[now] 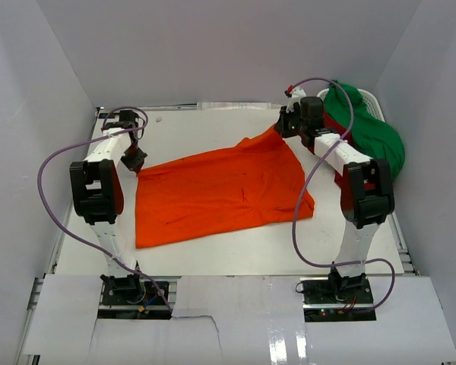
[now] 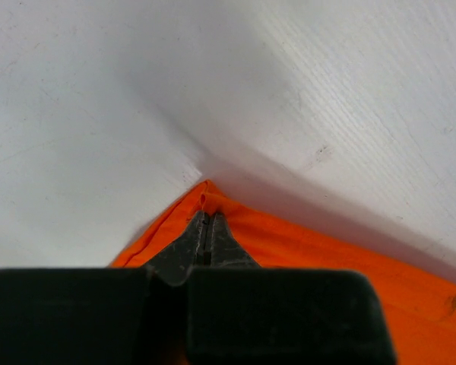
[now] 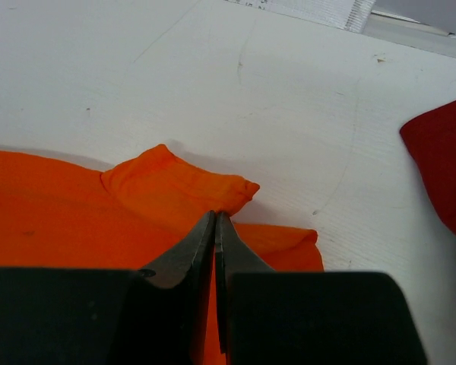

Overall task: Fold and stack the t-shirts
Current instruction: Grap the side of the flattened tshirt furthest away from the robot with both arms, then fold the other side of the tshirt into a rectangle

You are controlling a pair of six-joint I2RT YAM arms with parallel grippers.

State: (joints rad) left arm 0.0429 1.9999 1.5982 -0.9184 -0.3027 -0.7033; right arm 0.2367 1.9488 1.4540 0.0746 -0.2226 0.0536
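orange t-shirt (image 1: 220, 186) pinched at separate corners by left end effector (image 2: 206, 217) and right end effector (image 3: 215, 218), both closed.

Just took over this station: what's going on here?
The orange t-shirt lies spread, unfolded, on the table. The left gripper is shut on its far-left corner, the right gripper on its far-right corner. The green t-shirt lies bunched at the far right, with the dark red t-shirt beside it.
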